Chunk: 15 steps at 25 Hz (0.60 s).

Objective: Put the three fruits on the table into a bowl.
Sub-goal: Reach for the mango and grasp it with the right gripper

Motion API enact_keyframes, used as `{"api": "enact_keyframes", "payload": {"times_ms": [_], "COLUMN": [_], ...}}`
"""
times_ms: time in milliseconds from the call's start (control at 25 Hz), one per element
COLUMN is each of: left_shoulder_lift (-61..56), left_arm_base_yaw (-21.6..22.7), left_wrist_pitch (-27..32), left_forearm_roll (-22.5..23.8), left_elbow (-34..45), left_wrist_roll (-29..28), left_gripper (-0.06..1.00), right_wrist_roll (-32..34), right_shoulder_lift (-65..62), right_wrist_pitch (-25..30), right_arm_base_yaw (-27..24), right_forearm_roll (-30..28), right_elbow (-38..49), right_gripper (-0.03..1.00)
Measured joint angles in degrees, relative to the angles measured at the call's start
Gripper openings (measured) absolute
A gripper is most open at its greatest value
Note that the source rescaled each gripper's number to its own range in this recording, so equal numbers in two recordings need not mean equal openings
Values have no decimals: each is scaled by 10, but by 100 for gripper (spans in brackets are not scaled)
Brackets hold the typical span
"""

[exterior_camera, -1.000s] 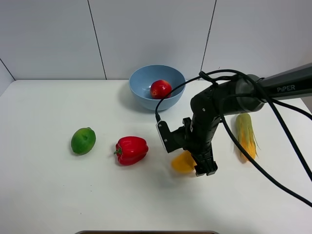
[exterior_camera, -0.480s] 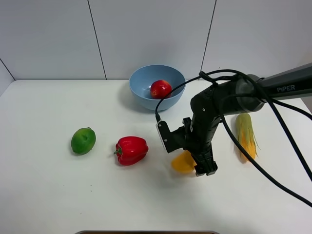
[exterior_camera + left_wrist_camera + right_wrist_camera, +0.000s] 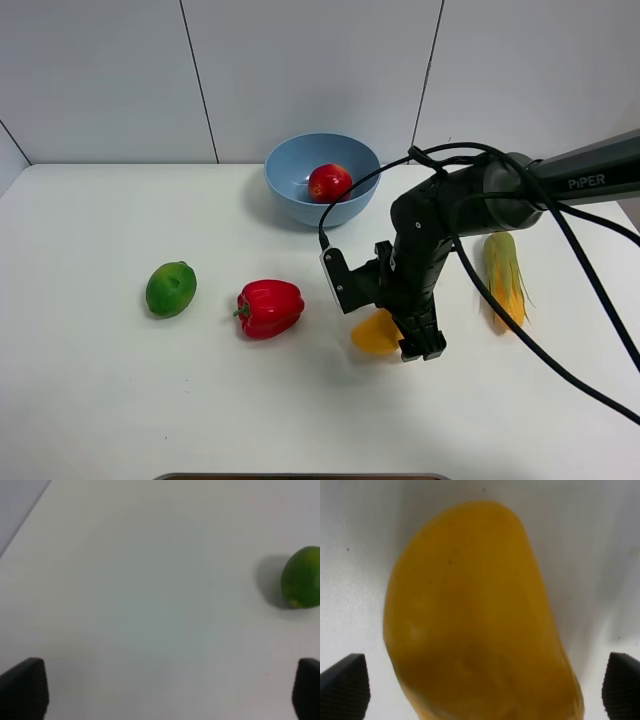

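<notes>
The yellow-orange mango (image 3: 373, 332) lies on the white table (image 3: 120, 400) in front of the bowl. My right gripper (image 3: 402, 340) stands open around it, pointing down. In the right wrist view the mango (image 3: 475, 620) fills the space between the fingertips (image 3: 342, 685), with a narrow gap on each side. The red peach-like fruit (image 3: 329, 182) rests inside the light-blue bowl (image 3: 290, 170) at the back. The green lime (image 3: 171, 288) sits at the left. My left gripper (image 3: 160, 690) is open over bare table, with the lime (image 3: 302, 578) off to one side. The exterior view does not show the left arm.
A red bell pepper (image 3: 269, 308) sits between the lime and the mango. A corn cob with green husk (image 3: 505, 278) lies to the right of my right arm. A black cable loops from the right arm toward the bowl's near rim.
</notes>
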Motion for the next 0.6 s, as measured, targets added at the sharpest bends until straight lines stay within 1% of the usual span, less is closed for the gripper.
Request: {"api": "enact_keyframes", "payload": {"times_ms": [240,320,360,400,520,600], "left_shoulder_lift": [0,0,0,0,0,0], "left_arm_base_yaw": [0,0,0,0,0,0], "left_wrist_pitch": [0,0,0,0,0,0], "left_forearm_roll": [-1,-1,-1,-1,-1,-1], "left_elbow": [0,0,0,0,0,0], "left_wrist_roll": [0,0,0,0,0,0], "left_gripper": [100,100,100,100,100,100], "right_wrist_roll": [0,0,0,0,0,0], "right_shoulder_lift": [0,0,0,0,0,0], "right_wrist_pitch": [0,0,0,-1,-1,-1], "right_arm_base_yaw": [0,0,0,0,0,0], "right_forearm_roll": [3,4,4,4,5,5], "right_elbow": [0,0,0,0,0,0], "right_gripper": [79,76,68,57,0,0]}}
